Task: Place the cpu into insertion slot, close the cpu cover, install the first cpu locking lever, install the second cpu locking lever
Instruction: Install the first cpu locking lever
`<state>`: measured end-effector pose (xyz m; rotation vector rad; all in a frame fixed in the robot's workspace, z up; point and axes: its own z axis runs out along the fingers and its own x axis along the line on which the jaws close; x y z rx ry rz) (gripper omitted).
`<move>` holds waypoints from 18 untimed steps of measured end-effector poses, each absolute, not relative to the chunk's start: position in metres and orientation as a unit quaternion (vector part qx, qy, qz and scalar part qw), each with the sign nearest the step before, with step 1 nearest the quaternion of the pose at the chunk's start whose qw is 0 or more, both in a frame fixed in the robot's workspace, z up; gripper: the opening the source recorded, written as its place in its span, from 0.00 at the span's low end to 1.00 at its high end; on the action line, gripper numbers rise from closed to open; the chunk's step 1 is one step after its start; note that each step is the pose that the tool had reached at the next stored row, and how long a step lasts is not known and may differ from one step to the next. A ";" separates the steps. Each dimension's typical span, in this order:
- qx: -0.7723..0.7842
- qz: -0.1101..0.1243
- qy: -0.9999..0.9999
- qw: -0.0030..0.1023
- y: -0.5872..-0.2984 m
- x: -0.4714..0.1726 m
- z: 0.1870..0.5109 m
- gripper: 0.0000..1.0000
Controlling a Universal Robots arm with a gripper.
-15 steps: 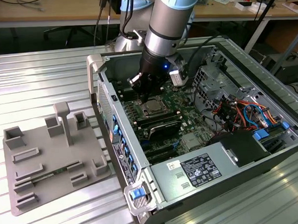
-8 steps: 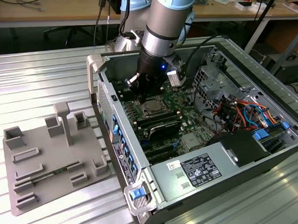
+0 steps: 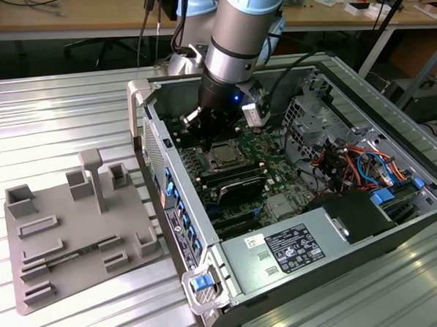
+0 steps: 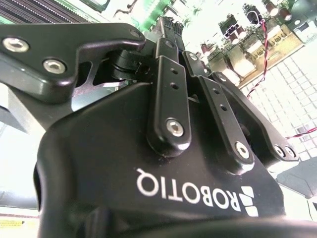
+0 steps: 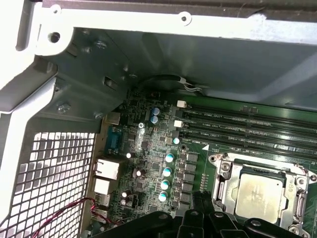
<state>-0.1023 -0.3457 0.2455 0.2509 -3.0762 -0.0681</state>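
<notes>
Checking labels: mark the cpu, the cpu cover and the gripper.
cpu (image 5: 258,192): first wrist view, silvery top.
cpu cover (image 5: 225,186): first wrist view, frame's side strip.
gripper (image 5: 198,198): first wrist view, black fingertips beside the socket.

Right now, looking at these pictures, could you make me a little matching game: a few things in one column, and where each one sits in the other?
Things:
1. cpu
2. gripper
3. grey fixture
4. power supply

Places:
A. on the metal table outside the case, toward the exterior view's left
B. just above the board, close beside the socket
C. lying in the socket, framed by the cover
D. at the near end of the open case, label facing up

Pairs: 1-C, 2-B, 3-A, 4-D
</notes>
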 end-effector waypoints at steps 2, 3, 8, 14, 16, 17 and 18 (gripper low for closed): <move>0.081 -0.022 -0.996 0.027 -0.346 -0.105 0.246 0.11; 0.081 -0.022 -0.996 0.027 -0.346 -0.105 0.247 0.11; 0.081 -0.022 -0.996 0.027 -0.346 -0.105 0.247 0.11; 0.081 -0.022 -0.996 0.027 -0.346 -0.105 0.247 0.11; 0.081 -0.022 -0.996 0.027 -0.346 -0.105 0.248 0.11; 0.081 -0.022 -0.996 0.027 -0.346 -0.105 0.249 0.11; 0.081 -0.022 -0.996 0.027 -0.346 -0.105 0.250 0.11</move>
